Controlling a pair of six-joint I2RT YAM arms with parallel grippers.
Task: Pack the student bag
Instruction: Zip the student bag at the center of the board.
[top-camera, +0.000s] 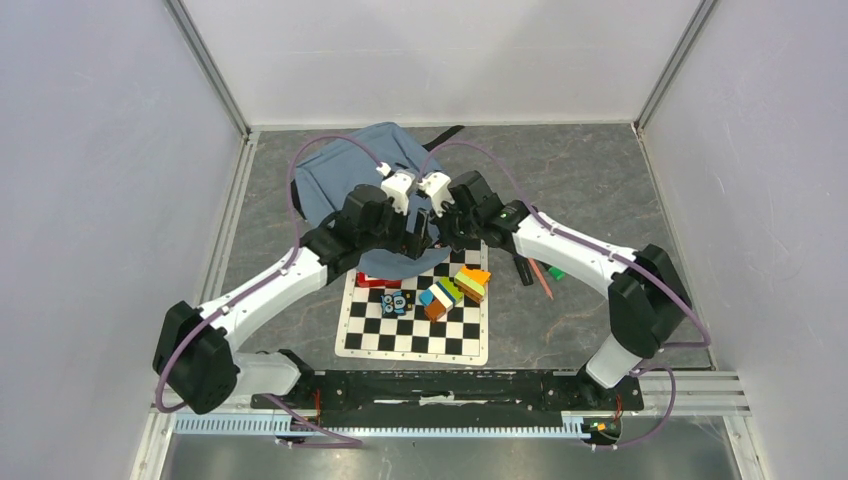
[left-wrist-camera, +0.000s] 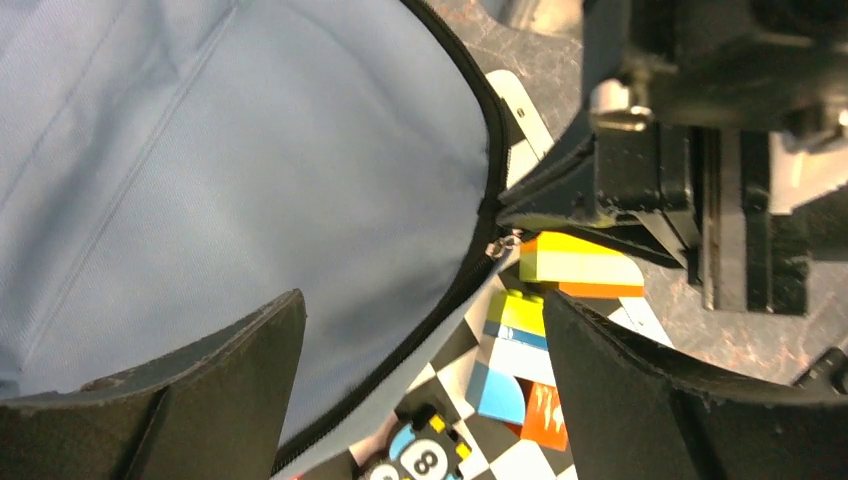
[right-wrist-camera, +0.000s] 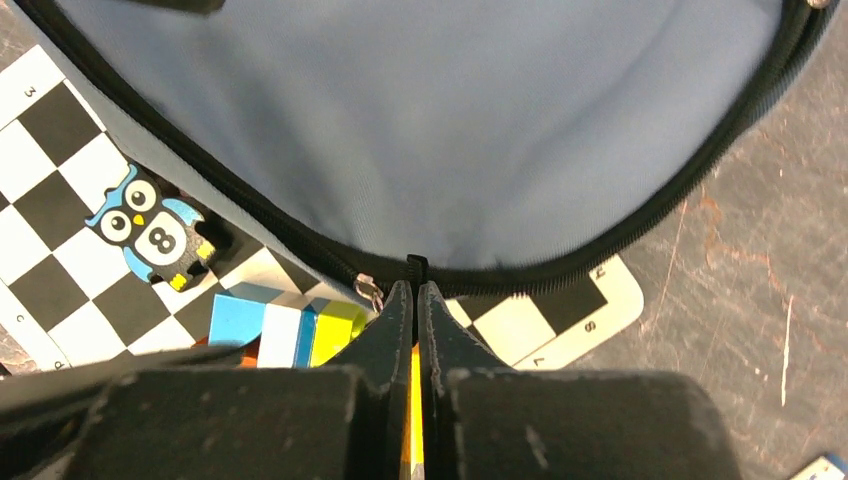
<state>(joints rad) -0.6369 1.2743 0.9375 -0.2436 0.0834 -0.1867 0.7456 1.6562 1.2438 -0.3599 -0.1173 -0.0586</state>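
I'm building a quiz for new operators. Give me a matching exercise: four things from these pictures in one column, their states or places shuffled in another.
1 left gripper
2 right gripper
3 owl piece
4 student bag

A lies on the chessboard, bears an 8
B shut, tips at the bag's zipper edge
C blue, overlapping the chessboard's far edge
D open

Pairs: 1-D, 2-B, 3-A, 4-C

White links (top-camera: 575, 250), black joints (top-camera: 640, 300), purple cables (top-camera: 296, 185), white wrist cameras (top-camera: 400, 186).
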